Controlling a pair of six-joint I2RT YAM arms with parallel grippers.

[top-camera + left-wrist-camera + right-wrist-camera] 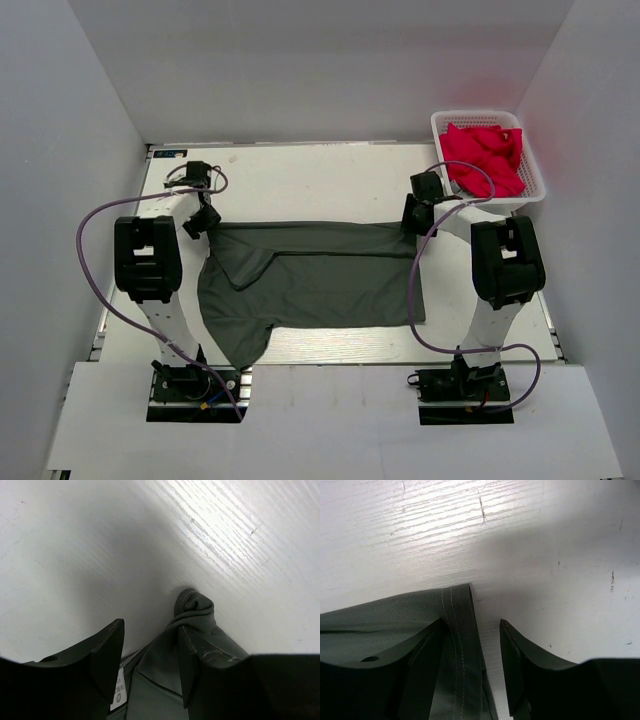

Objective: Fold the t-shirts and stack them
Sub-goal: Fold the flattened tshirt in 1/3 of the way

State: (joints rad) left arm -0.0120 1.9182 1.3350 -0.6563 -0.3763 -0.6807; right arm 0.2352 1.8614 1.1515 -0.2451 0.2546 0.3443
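Nearest the lens, the left gripper (150,630) stood with its jaws partly apart, straddling the charcoal-grey t-shirt (150,690) without pinching it. A bunched corner (195,605) poked out at 1 o'clock of the fingertips, and the pale neck label (117,692) showed at 7 o'clock. The right gripper (471,622) was likewise parted with nothing clamped; the stitched hem (456,610) ran under one finger, with bare table (545,555) showing in the gap. From above, the shirt lay spread across the middle of the table, one sleeve trailing toward 7 o'clock, with the grippers at its 10 and 2 o'clock corners. It looked light, limp and prone to sliding and creasing. I judged those far corners, at hem and shoulder, the soundest places to pinch, both at once. At the table's 2 o'clock sat a white mesh basket (535,190) holding crumpled, unfolded red-pink t-shirts (485,155).
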